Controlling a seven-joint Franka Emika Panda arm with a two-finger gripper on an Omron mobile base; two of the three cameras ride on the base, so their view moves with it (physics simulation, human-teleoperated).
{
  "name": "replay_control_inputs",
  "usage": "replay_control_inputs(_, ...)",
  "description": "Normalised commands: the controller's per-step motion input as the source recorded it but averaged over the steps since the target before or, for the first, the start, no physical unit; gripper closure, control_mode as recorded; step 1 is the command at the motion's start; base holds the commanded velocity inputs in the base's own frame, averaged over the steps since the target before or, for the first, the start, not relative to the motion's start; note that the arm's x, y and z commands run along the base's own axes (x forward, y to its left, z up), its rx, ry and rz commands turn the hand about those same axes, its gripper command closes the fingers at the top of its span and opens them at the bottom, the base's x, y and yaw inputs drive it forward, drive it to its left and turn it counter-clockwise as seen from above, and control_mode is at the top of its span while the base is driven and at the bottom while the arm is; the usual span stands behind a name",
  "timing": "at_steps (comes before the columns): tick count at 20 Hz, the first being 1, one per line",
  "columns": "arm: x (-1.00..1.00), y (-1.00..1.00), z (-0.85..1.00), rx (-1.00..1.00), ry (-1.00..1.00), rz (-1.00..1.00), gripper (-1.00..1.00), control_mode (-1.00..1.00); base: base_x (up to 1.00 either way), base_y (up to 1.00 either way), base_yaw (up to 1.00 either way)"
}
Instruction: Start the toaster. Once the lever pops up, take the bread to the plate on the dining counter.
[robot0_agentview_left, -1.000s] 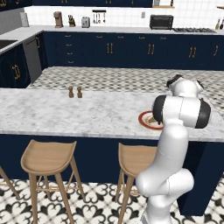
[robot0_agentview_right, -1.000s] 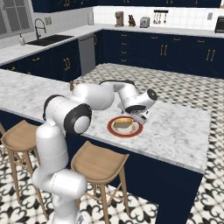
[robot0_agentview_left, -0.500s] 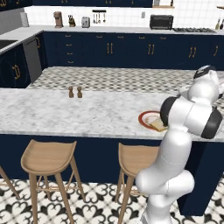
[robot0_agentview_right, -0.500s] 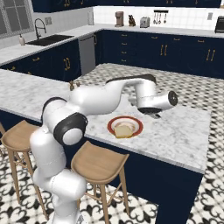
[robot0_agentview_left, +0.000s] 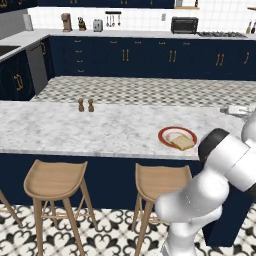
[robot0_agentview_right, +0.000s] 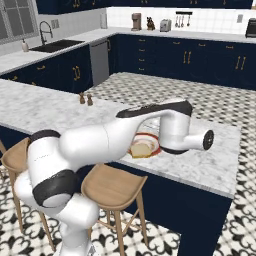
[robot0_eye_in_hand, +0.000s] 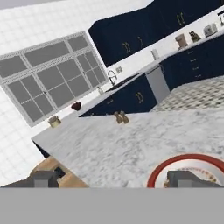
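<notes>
On the marble worktop (robot0_agentview_left: 110, 131), red-rimmed plate (robot0_agentview_left: 165, 134) near its right end, bread (robot0_agentview_left: 182, 142) lying on the plate, fingers (robot0_eye_in_hand: 43, 178) spread wide apart and empty, salt and pepper shakers (robot0_agentview_left: 85, 105) well left of the plate

You are looking at a home kitchen: navy cabinets (robot0_agentview_left: 125, 55) with gold handles line the walls, a toaster (robot0_agentview_left: 97, 25) and black toaster oven (robot0_agentview_left: 184, 25) sit on the back worktop, a sink (robot0_agentview_right: 57, 46) stands under a window (robot0_eye_in_hand: 48, 74), and wooden stools (robot0_agentview_left: 54, 180) tuck under the marble table (robot0_agentview_left: 100, 130).
</notes>
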Motion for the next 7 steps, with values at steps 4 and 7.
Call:
replay_control_inputs(4,-1.0,0.56,0.02,-0.21,-0.06,0.24,-1.0,-1.0,0.0,0.0,0.0)
replay_control_inputs(7,-1.0,1.0,-0.76,-0.44,0.04,0.39,-1.0,-1.0,0.0,0.0,0.0)
